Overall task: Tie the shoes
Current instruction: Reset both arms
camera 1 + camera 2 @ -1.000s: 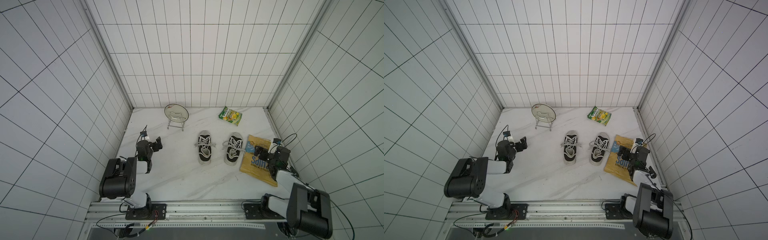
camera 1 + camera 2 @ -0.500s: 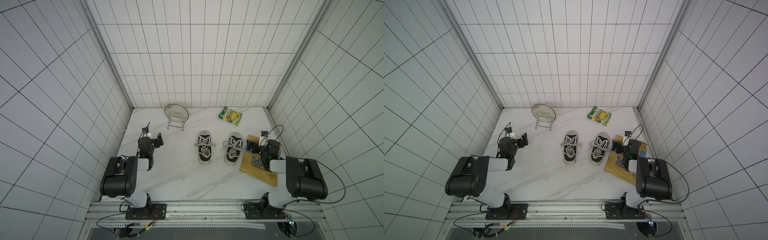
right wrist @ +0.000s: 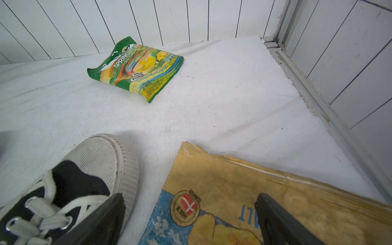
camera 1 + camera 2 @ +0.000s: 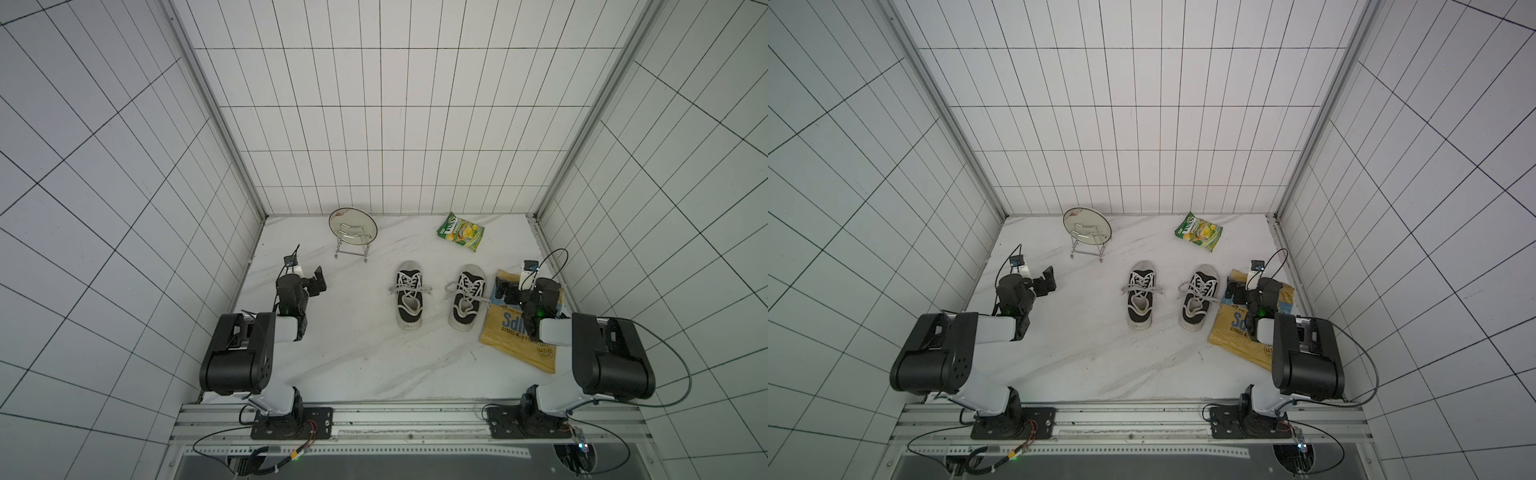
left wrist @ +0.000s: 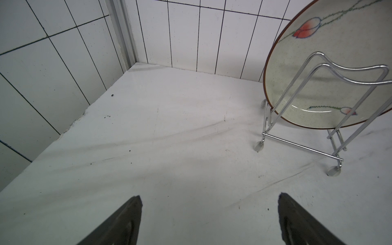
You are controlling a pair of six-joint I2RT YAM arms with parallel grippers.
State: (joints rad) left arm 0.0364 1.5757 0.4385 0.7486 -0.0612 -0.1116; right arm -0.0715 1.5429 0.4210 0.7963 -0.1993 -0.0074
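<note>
Two black shoes with white toe caps stand side by side mid-table, toes toward the back wall: the left shoe (image 4: 409, 297) (image 4: 1140, 297) and the right shoe (image 4: 467, 299) (image 4: 1198, 299). Their white lace ends splay out to both sides. My left gripper (image 4: 318, 283) (image 5: 210, 197) is open and empty over bare table, well left of the shoes. My right gripper (image 4: 505, 291) (image 3: 189, 197) is open and empty, low over the top edge of a chips bag, just right of the right shoe, whose toe (image 3: 84, 174) shows in the right wrist view.
A yellow and blue chips bag (image 4: 521, 332) (image 3: 233, 191) lies flat right of the shoes. A green candy bag (image 4: 460, 231) (image 3: 137, 70) lies near the back wall. A flowered plate (image 4: 353, 226) (image 5: 328, 74) stands in a wire rack (image 5: 301, 146) at the back left.
My right gripper has moved a little over the chips bag, mostly toward the back wall. My left gripper has crept a little farther from its base. Both stay open.
</note>
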